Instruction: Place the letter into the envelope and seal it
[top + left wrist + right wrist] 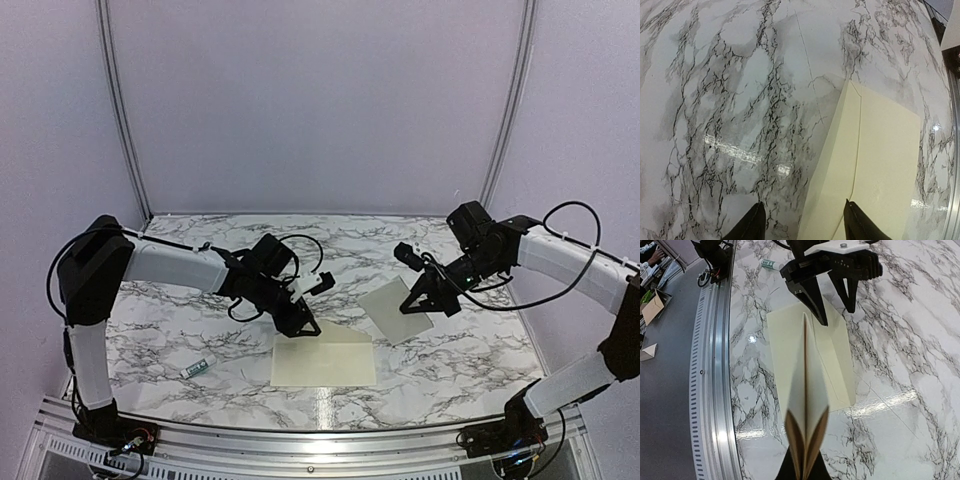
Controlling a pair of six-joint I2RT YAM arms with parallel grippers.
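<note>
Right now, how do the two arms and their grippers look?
The left arm and right arm have white tube links and black joints. Thin black cables loop beside them. The left gripper and right gripper are black with tapering fingers; the left one carries a white plate.

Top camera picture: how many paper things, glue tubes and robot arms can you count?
Paper things: 2, the letter and the envelope
Glue tubes: 1, the glue tube
Robot arms: 2, the left arm and the right arm
Total: 5
</note>
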